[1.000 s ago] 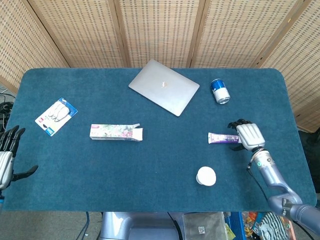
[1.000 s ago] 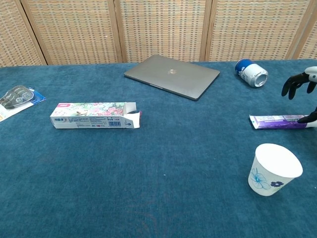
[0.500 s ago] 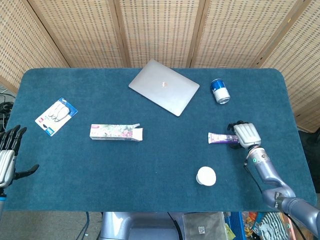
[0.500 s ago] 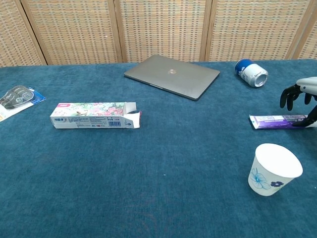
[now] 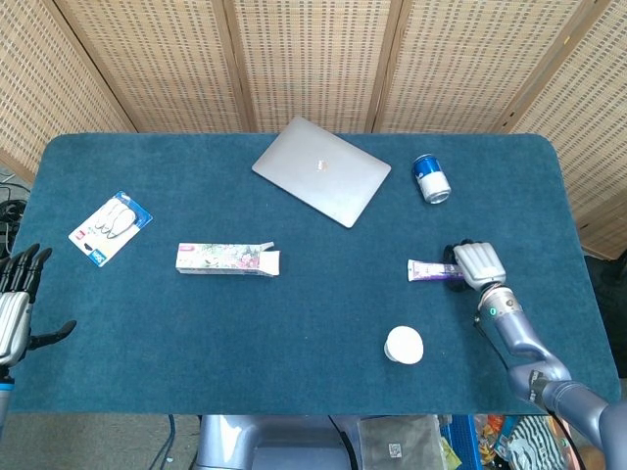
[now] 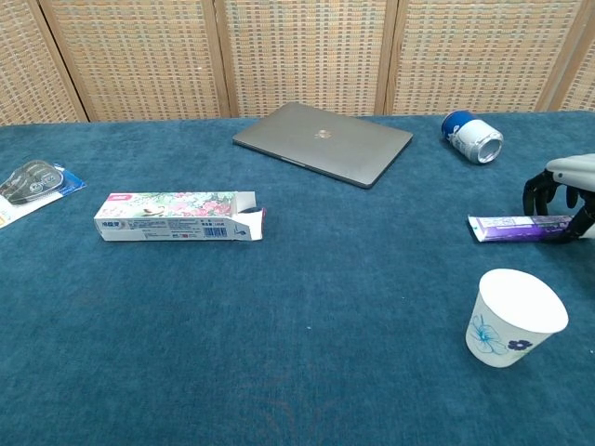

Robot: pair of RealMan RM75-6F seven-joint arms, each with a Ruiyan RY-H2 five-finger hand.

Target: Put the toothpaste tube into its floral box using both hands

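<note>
While only the head view shows the spread, empty left hand [image 5: 14,311], both show the right hand [image 6: 563,190] cupping the toothpaste tube [image 6: 519,228].

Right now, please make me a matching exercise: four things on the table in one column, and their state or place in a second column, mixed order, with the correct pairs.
Column 1:
1. floral box
2. toothpaste tube
3. blue can
4. paper cup

Column 2:
A. lying on its side near the far edge
B. standing upright, near the front right
C. lying with the end flap open
D. lying flat, with the right robot hand over one end

Pairs: 1-C, 2-D, 3-A, 4-B
</note>
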